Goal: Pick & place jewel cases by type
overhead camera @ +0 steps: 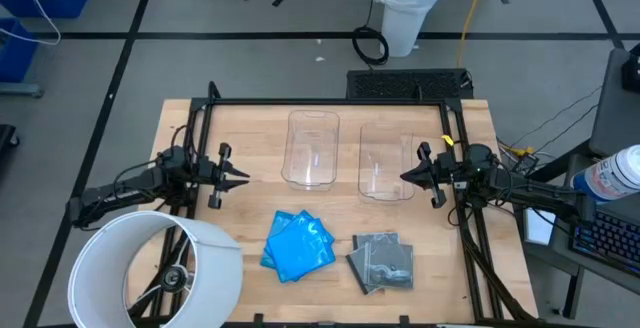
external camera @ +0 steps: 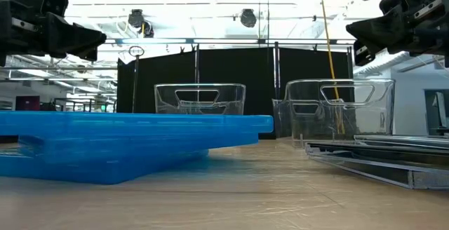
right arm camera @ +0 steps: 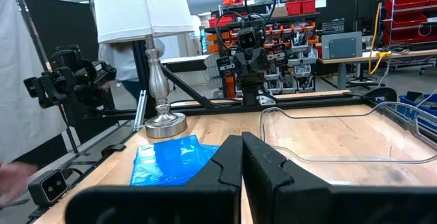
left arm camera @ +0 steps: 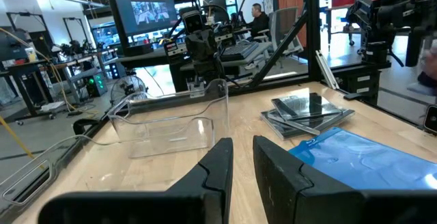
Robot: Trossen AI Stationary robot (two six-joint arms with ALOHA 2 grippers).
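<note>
A loose pile of blue jewel cases (overhead camera: 298, 245) lies flat on the wooden table near its front edge. Just to its right lies a pile of dark grey jewel cases (overhead camera: 382, 263). Two clear bins (overhead camera: 313, 148) (overhead camera: 388, 160) stand side by side farther back. My left gripper (overhead camera: 240, 176) hangs above the table's left side and points toward the bins. Its fingers (left arm camera: 242, 142) stand a narrow gap apart with nothing between them. My right gripper (overhead camera: 408, 176) hangs at the right, facing it. The right gripper (right arm camera: 242, 138) is shut and holds nothing.
A lamp with a white shade (overhead camera: 150, 273) stands at the table's near left corner, its metal base (right arm camera: 162, 125) beside the blue pile. A black frame (overhead camera: 330, 103) runs along the table's edges. Bare wood lies between the bins and the piles.
</note>
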